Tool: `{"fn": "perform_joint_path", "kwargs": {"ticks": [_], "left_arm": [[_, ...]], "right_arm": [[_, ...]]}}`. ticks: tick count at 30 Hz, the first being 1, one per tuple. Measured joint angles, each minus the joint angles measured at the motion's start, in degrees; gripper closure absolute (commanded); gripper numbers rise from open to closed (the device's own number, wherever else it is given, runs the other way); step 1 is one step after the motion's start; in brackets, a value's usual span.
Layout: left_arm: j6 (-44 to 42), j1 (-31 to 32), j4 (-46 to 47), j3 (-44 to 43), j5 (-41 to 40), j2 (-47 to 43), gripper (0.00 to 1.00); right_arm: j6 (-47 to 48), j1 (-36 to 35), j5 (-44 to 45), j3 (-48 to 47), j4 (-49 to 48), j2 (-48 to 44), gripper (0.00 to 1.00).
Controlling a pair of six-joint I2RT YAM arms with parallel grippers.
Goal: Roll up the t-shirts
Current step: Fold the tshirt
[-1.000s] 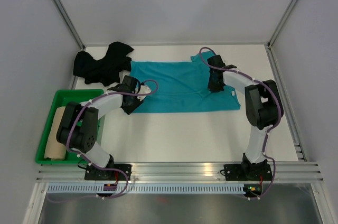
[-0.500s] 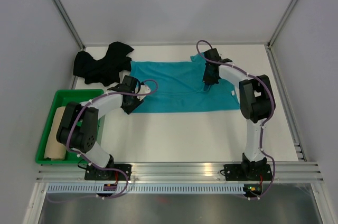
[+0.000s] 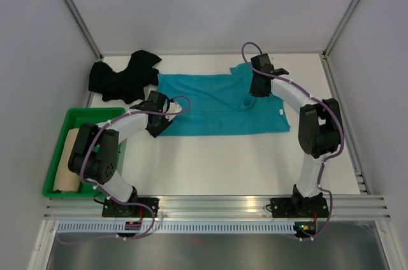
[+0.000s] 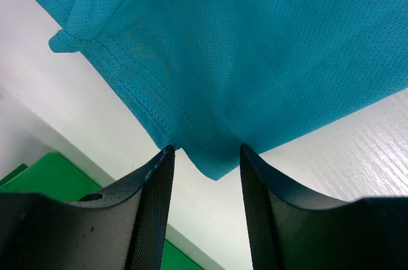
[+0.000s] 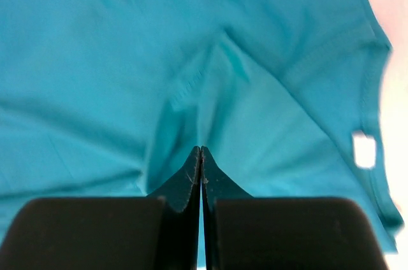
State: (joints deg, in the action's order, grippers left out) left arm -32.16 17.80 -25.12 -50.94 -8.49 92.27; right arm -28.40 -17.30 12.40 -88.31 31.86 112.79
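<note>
Your teal shirt [image 3: 210, 101] lies spread flat across the far middle of the table [image 3: 223, 162], with its neck end to the right.

Your left gripper [image 4: 205, 152] sits at the shirt's near-left corner. Its jaws stand partly apart and hold nothing. In the wrist view the stitched hem corner points into the gap between the fingers [image 4: 153, 200] and stops just short of them, with bare table beneath.

Your right gripper [image 5: 201, 150] is over the right part of the shirt, close to the collar. Its jaws are pressed fully together. The cloth puckers into a ridge that runs up to the fingertips, so they look to be pinching a small fold of the shirt. A white neck label [image 5: 364, 150] shows just to the right of it.

The black shirt [image 3: 124, 79] lies crumpled in the far-left corner, touching the teal shirt's left edge. The tan roll [image 3: 69, 158] rests in the green tray [image 3: 95, 114] at the near left, well apart from both grippers.

The table is white and matte. Pale grey panels [image 3: 210, 2] with metal corner posts close it in on three sides. An aluminium rail [image 3: 217, 206] runs along the near edge, and both arm bases are bolted to it.
</note>
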Motion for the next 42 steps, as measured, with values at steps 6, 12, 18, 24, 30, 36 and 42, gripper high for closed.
{"fn": "perform_joint_path", "kwargs": {"ticks": [6,12,18,24,30,36,42], "left_arm": [[0.0,0.0,0.0,0.0,0.0,0.0,0.49],[0.0,0.0,0.0,0.0,0.0,0.0,0.48],[-0.02,0.0,0.0,0.0,-0.02,0.0,0.48],[-0.02,0.0,0.02,0.0,-0.39,0.0,0.48],[-0.04,0.0,-0.07,0.0,-0.48,-0.24,0.47],[-0.07,0.0,-1.81,-1.42,-0.39,-2.93,0.46],[-0.42,0.09,-3.89,-2.36,0.09,-6.36,0.42]], "right_arm": [[-0.35,0.0,-1.36,10.23,-0.61,-5.68,1.0],[-1.4,-0.09,-4.31,12.46,-0.92,-2.05,1.0],[-1.79,-0.39,-4.79,4.37,-0.61,3.23,1.0],[-2.4,-1.29,-4.92,-0.9,-1.11,6.84,1.0],[-4.44,-1.7,-7.69,-6.91,-1.44,12.52,1.0],[-5.29,-1.73,-9.07,-9.88,-0.11,14.23,1.0],[-4.52,-1.01,-8.2,-3.56,0.52,6.4,0.84]]}}
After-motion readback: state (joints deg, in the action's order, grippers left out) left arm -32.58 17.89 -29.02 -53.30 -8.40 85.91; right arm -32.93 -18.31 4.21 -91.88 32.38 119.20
